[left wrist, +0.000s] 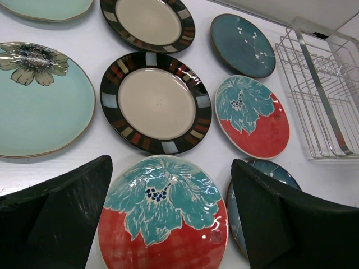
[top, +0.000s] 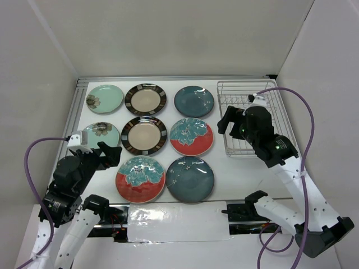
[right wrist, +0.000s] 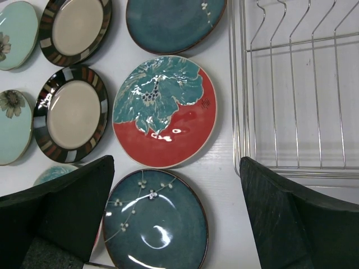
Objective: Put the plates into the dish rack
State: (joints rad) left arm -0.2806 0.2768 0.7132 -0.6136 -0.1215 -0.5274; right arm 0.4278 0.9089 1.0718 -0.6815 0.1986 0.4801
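We are seeing eight plates lying flat on the table, all to the left of the rack, which is standing at the far right. The mint pair is filling the left column, the near one partly hidden behind the left arm. The striped pair is sitting just beside them, with the near red plate in front. In the right column the far teal plate, the mid red plate and the near teal plate are lying in a line, close together but apart.

The left gripper is hovering over the near-left part of the table, its jaws spread wide and gripping nothing. Its wrist camera is showing the near red plate below, between the fingers. The right gripper is hanging above the rack's left edge, likewise wide open and empty. From its wrist we are seeing the near teal plate below the gap and the rack wires to the right.
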